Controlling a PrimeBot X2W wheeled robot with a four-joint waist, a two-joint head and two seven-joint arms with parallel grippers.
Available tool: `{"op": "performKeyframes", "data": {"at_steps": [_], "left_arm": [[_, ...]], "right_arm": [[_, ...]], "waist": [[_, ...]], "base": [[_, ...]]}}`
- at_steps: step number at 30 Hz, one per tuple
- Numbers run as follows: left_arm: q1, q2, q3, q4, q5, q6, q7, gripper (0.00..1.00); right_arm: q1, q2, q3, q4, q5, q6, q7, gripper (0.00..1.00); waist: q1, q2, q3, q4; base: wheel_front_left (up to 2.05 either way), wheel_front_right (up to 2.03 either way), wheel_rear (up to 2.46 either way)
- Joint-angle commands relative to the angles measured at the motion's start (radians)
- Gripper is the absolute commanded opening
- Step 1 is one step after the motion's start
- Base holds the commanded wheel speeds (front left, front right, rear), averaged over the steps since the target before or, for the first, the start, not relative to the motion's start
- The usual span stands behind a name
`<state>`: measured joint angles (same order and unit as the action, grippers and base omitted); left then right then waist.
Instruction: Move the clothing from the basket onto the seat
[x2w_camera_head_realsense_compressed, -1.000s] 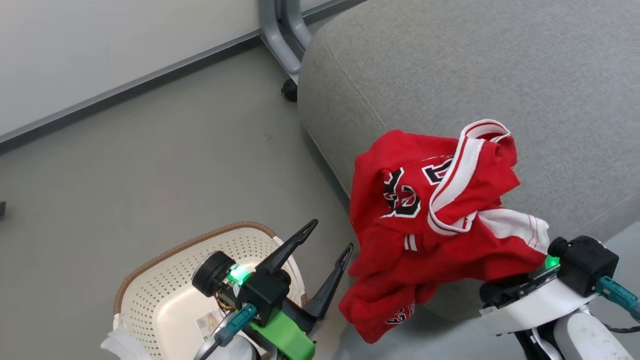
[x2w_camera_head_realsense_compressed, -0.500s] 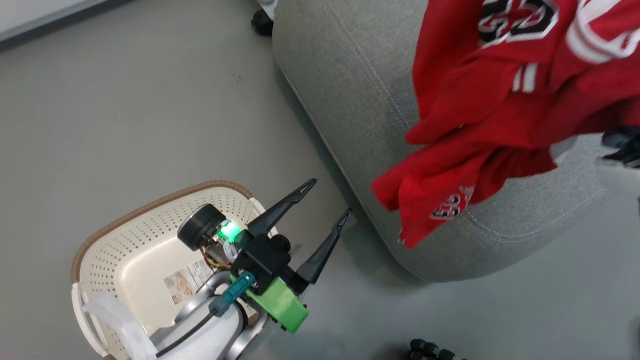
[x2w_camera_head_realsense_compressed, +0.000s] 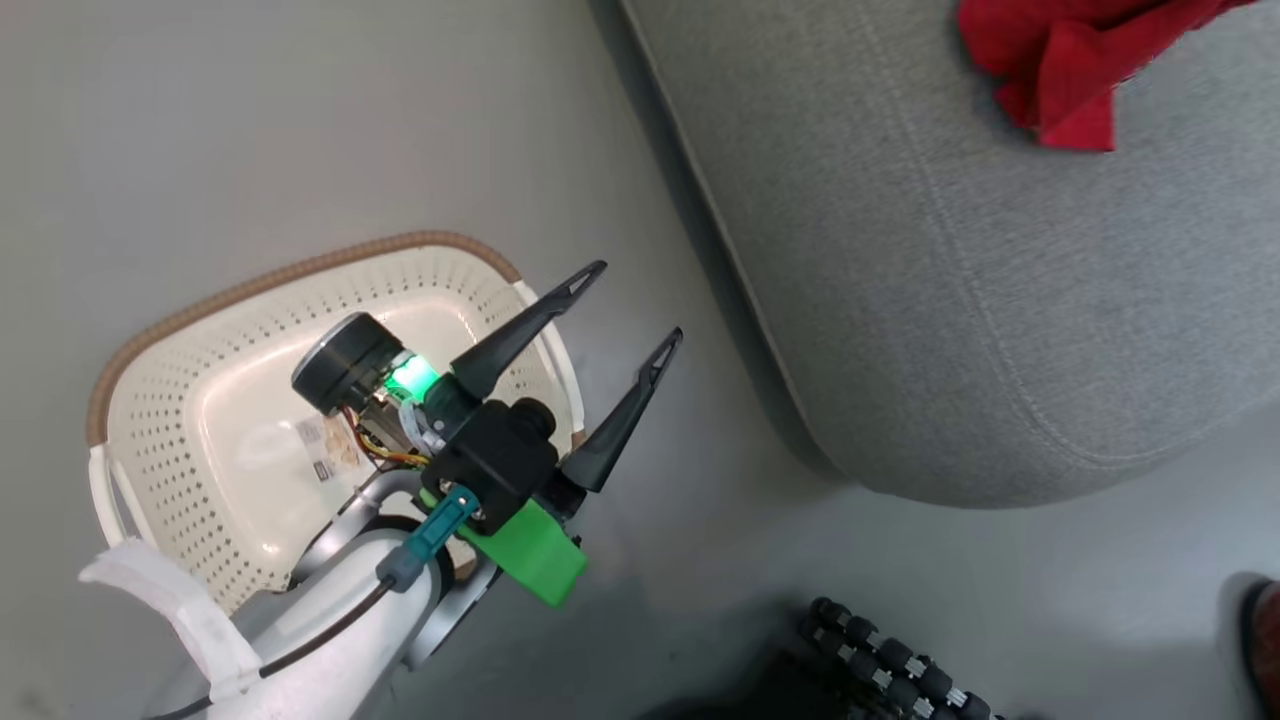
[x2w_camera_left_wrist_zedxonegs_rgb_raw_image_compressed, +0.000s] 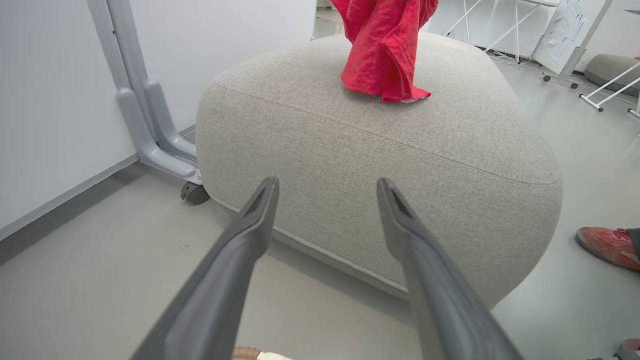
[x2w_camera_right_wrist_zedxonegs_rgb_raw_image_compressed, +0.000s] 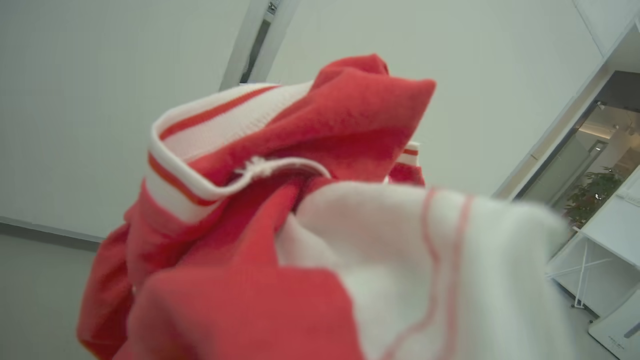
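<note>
Lit brightly and evenly from overhead. Cast a soft shadow on the floor (x2w_camera_head_realsense_compressed: 720, 500) beside the seat (x2w_camera_head_realsense_compressed: 950, 300), centre of the head view. Rendered the clothing (x2w_camera_right_wrist_zedxonegs_rgb_raw_image_compressed: 425, 280) out of focus, lower right of the right wrist view. Bulged the seat and softened the left gripper (x2w_camera_left_wrist_zedxonegs_rgb_raw_image_compressed: 327, 181) toward the left wrist view's bottom edge.

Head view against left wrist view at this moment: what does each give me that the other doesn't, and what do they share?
Head view: the inside of the basket, with a label on its bottom, and a black ribbed part low by the floor.
Left wrist view: the clothing hanging from above, its lower end touching the top of the seat, and a grey wheeled post by the wall.
Both: the seat, the red clothing, and the left gripper, its fingers spread with nothing between them.
</note>
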<state>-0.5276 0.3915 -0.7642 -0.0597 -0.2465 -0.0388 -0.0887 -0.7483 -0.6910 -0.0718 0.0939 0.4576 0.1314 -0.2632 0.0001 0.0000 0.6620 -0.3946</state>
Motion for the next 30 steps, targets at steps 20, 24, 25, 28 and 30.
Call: {"op": "performKeyframes", "data": {"at_steps": [20, 24, 25, 28, 30], "left_arm": [[0.037, -0.047, 0.004, 0.024, -0.040, 0.051, -0.088, 1.00], [0.066, -0.081, 0.024, 0.065, -0.073, 0.073, -0.132, 1.00], [0.077, -0.090, 0.035, 0.078, -0.083, 0.080, -0.144, 1.00], [0.102, -0.111, 0.070, 0.100, -0.104, 0.106, -0.165, 1.00], [0.126, -0.126, 0.099, 0.113, -0.116, 0.117, -0.173, 1.00]], "right_arm": [[0.241, 0.319, -0.253, 0.326, -0.170, -0.001, -0.002, 1.00], [0.360, 0.383, -0.282, 0.247, -0.204, -0.001, -0.002, 1.00], [0.395, 0.402, -0.279, 0.222, -0.209, -0.001, -0.002, 1.00], [0.471, 0.437, -0.257, 0.149, -0.222, -0.001, -0.002, 1.00], [0.515, 0.455, -0.224, 0.103, -0.228, -0.001, -0.002, 1.00]], "waist": [[-0.0001, 0.0000, 0.002, 0.103], [-0.0001, 0.0000, -0.069, 0.113], [-0.0001, 0.0000, -0.092, 0.116], [-0.0001, 0.0000, -0.144, 0.126], [-0.0001, 0.0000, -0.183, 0.136]], "base": [[0.00, 0.00, 0.00], [0.00, 0.00, 0.00], [0.00, 0.00, 0.00], [0.00, 0.00, 0.00], [0.00, 0.00, 0.00]]}}
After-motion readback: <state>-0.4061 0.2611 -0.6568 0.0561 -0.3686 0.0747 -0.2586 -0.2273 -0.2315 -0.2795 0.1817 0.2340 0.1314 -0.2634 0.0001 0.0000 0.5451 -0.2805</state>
